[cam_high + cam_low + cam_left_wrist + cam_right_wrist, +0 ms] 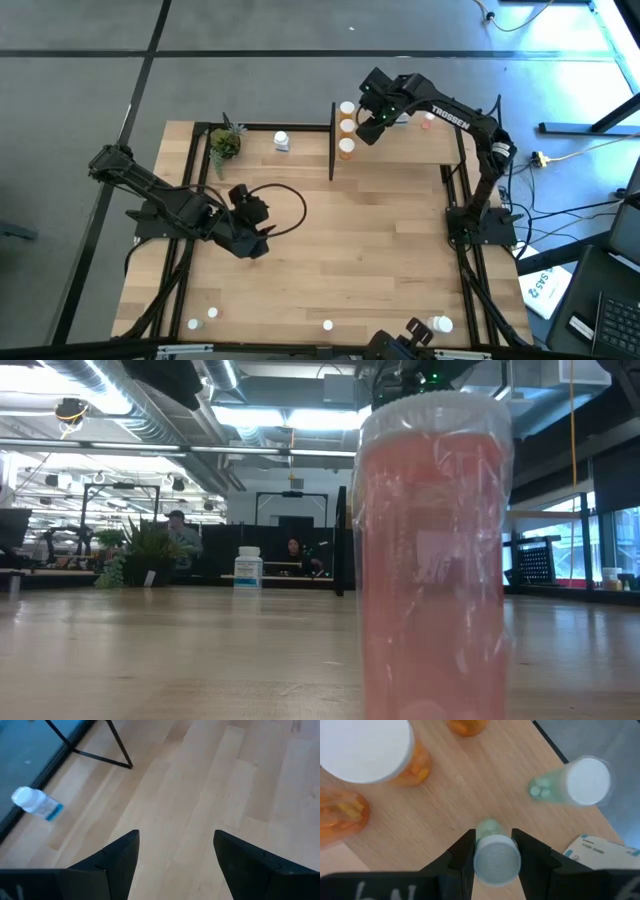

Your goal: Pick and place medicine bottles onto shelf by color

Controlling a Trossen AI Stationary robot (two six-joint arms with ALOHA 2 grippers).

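Green bottle [492, 855] upright, cap up, clamped between right gripper [492, 851] fingers above shelf [455, 795]; left gripper [175, 850] fingers spread

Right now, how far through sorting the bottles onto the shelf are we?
Partly done. Three orange bottles already stand in a row on the shelf, and a green bottle stands apart from them. In hand: the right end effector grips another green bottle above the shelf. Left: several bottles along the table's near edge. The left end effector is open and holds nothing.
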